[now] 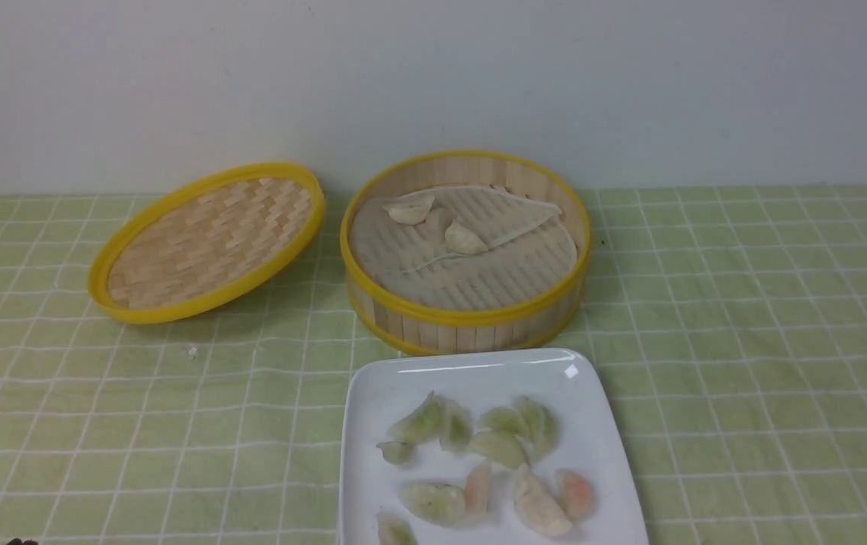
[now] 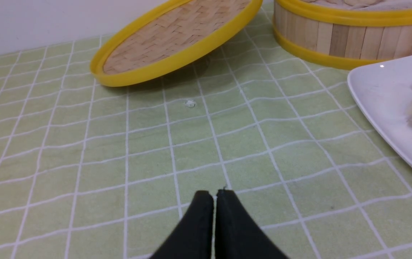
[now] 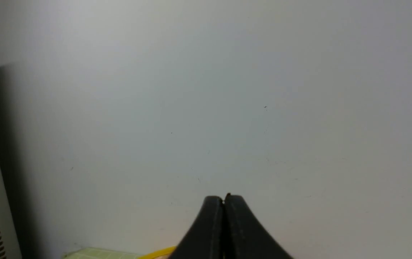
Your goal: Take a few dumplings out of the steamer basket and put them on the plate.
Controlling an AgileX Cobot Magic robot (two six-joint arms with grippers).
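Note:
The steamer basket (image 1: pixel 466 322) stands at the middle back of the table, its cloth lining holding three pale dumplings (image 1: pixel 466 238). In front of it lies the white plate (image 1: pixel 471 375) with several green and pink-tinted dumplings (image 1: pixel 500 446). My left gripper (image 2: pixel 214 196) is shut and empty, low over the cloth to the left of the plate (image 2: pixel 382 93) and short of the steamer basket (image 2: pixel 335 39). My right gripper (image 3: pixel 223 199) is shut with nothing in it, facing the bare wall. Neither gripper shows in the front view.
The shallow woven lid (image 1: pixel 210 242) leans tilted to the left of the basket. A small white crumb (image 1: pixel 191 352) lies on the green checked tablecloth (image 1: pixel 743 341) in front of it. A white wall stands behind the table.

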